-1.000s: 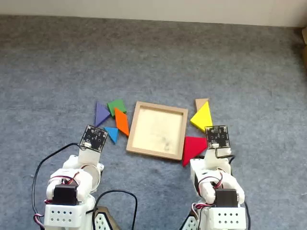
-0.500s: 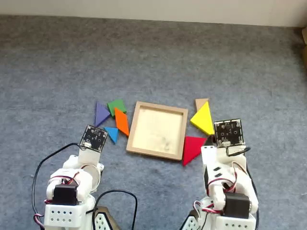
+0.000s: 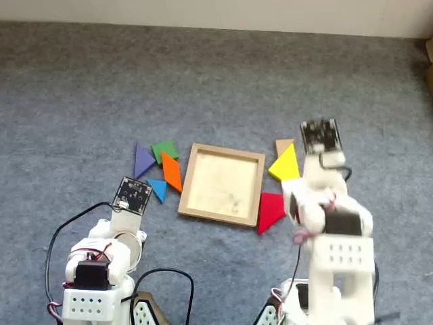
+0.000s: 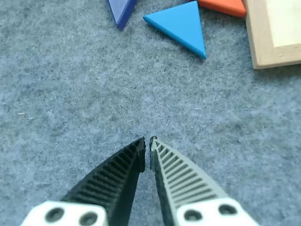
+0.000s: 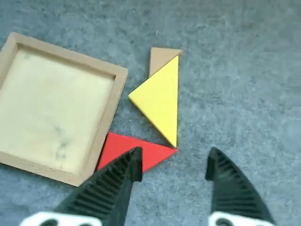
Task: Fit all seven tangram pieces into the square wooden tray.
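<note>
place: small robotics lab or hobby test setup | surface: grey carpet-like worktop (image 3: 81, 81) ending at a pale wall (image 3: 203, 12) | evidence: left arm (image 3: 101, 256) and right arm (image 3: 336, 254), white shells, exposed servos | wiring: loose black cable (image 3: 166, 270) by the bases

Surfaces: tray (image 3: 226, 150), pale bare wood, matt; blue triangle (image 4: 181, 27) and yellow triangle (image 5: 160, 101), smooth painted faces with a slight sheen; carpet (image 3: 203, 81), grey felt-like cloth, rough and fuzzy; left gripper (image 4: 146, 141) and right gripper (image 5: 174, 165), ribbed matt plastic fingers.
</note>
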You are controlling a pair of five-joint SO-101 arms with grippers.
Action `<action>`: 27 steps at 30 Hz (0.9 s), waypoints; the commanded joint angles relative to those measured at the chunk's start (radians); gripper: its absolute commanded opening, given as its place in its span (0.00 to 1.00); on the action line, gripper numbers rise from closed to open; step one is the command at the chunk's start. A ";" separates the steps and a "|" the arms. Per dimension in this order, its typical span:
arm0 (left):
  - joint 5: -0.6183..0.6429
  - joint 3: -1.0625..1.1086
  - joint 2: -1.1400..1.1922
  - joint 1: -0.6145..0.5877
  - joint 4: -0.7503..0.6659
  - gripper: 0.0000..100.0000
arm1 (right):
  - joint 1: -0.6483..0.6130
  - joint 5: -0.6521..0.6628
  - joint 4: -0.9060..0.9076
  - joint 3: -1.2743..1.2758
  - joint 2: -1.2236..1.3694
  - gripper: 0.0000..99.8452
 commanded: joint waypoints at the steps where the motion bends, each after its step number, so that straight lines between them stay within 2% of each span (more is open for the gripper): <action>1: 0.008 0.019 -0.025 0.005 0.005 0.05 | -0.058 -0.018 0.012 -0.159 0.193 0.30; 8: 0.008 0.019 -0.025 0.005 0.005 0.05 | -0.119 -0.020 0.007 -0.340 0.484 0.30; 19: 0.008 0.019 -0.025 0.005 0.005 0.05 | -0.120 -0.020 0.008 -0.633 0.917 0.30; 27: 0.008 0.019 -0.025 0.005 0.005 0.05 | -0.120 -0.020 0.012 -0.719 1.064 0.30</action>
